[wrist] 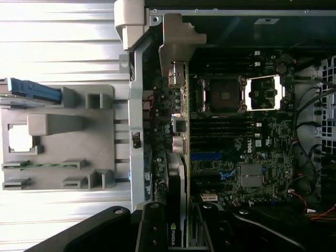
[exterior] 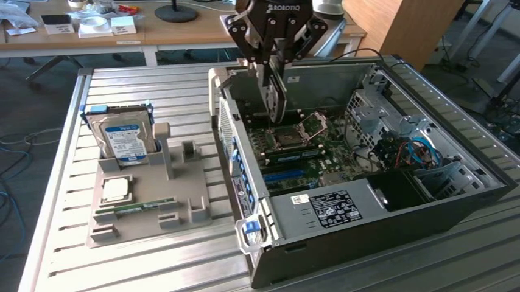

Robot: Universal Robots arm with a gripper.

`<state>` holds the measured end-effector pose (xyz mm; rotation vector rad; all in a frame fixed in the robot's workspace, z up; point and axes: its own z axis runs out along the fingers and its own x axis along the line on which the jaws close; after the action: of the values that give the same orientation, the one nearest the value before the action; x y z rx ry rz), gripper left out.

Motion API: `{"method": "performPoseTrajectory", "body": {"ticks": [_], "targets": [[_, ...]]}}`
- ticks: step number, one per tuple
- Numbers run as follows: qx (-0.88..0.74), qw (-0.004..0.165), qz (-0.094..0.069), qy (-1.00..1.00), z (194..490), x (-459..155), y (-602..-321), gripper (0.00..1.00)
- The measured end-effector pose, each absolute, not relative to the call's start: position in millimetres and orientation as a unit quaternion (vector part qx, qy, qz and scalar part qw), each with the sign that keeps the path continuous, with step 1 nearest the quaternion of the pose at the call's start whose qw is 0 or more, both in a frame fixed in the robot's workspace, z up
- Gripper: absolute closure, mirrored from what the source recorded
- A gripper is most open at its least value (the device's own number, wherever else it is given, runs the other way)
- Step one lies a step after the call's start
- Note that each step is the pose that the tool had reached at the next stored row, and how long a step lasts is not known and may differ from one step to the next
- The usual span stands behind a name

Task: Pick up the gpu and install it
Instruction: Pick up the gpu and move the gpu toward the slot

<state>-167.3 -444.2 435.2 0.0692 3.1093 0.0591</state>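
Observation:
The gpu [exterior: 278, 100] is a thin dark card seen edge-on, hanging upright inside the open computer case [exterior: 390, 237]. It sits near the case's wall on the exterior view's left, above the motherboard [exterior: 325, 146]. My gripper [exterior: 274, 66] comes down from above and is shut on the card's upper edge. In the wrist view the gpu [wrist: 178, 168] runs as a narrow strip away from my gripper [wrist: 178, 233]. Its silver bracket [wrist: 181, 37] is at the far end, and the card lies over the slots beside the CPU socket [wrist: 223, 94]. Whether its lower edge touches a slot is hidden.
To the exterior view's left of the case, a grey holder [exterior: 182, 210] stands on the slatted metal table [exterior: 162, 91]. It carries a silver hard drive [exterior: 122, 140], a processor chip [exterior: 114, 188] and a green memory stick [exterior: 142, 207]. Cables and a drive cage [exterior: 406, 146] fill the case's far side.

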Motion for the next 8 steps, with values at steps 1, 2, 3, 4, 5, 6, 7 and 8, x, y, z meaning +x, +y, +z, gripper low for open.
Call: {"method": "performPoseTrajectory", "body": {"ticks": [1,2,3,4,5,6,7,8], "targets": [[0.022,0.015,0.019,0.999,435.2,-165.4,-444.1,0.73],[0.022,0.015,0.019,0.999,435.2,-163.4,-444.1,0.73],[0.022,0.015,0.019,0.999,435.2,-161.5,-444.1,0.73],[0.022,0.015,0.019,0.999,435.2,-159.6,-444.1,0.73],[0.022,0.015,0.019,0.999,435.2,-157.5,-444.1,0.73],[0.022,0.015,0.019,0.999,435.2,-155.5,-444.1,0.73],[0.022,0.015,0.019,0.999,435.2,-153.3,-444.1,0.73],[0.022,0.015,0.019,0.999,435.2,-151.0,-444.1,0.73]]}}
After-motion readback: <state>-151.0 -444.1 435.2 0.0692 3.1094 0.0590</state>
